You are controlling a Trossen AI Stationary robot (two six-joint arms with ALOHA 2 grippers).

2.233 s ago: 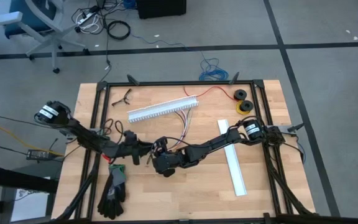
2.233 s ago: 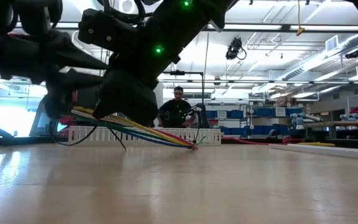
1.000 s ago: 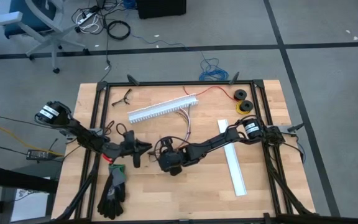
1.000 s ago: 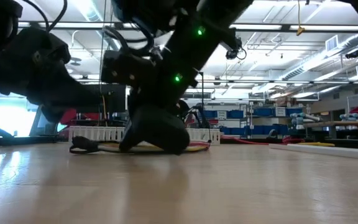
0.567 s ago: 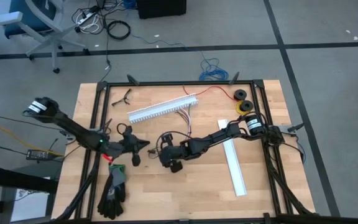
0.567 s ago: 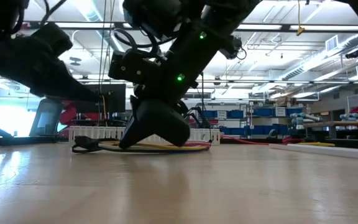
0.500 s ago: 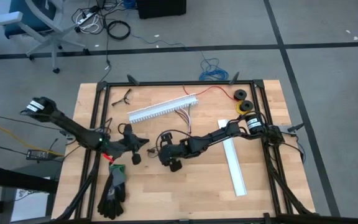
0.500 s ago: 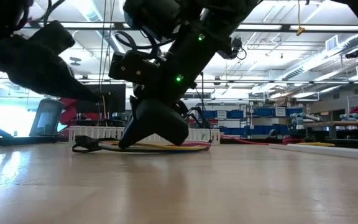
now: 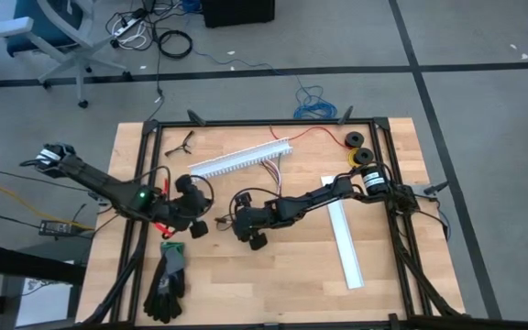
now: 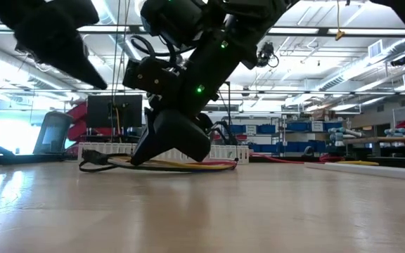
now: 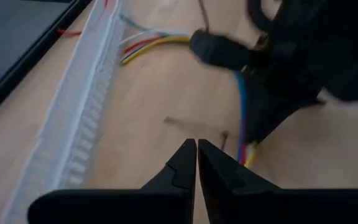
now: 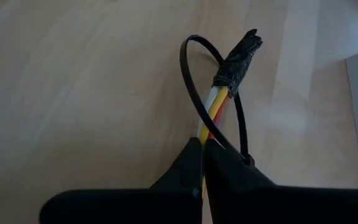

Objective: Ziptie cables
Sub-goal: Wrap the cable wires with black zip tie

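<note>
The cables run from the white slotted channel toward the table's middle, where my right gripper is shut on them. In the right wrist view the bundle's dark end sticks out past the fingertips, and a black zip tie loop circles the wires there. In the low view the wires lie on the table. My left gripper is shut on nothing; it hangs raised just left of the right gripper, pointing slantwise down at it. My right gripper pinches the coloured wires between its two fingers, a short way behind the dark end. The fingers slant down from the table's right. The bundle lies on the table. Whether the zip tie's strand beside the fingers is pinched too, I cannot tell.
A second white channel piece lies at the right, black gloves at the near left, tape rolls and a red wire at the far right. A small dark tool lies at the far left. Black frame rails border the table.
My left gripper has tipped, and has drawn back a little toward the left edge. My right gripper has shifted slightly toward the far right with the cables, which stay on the table.
</note>
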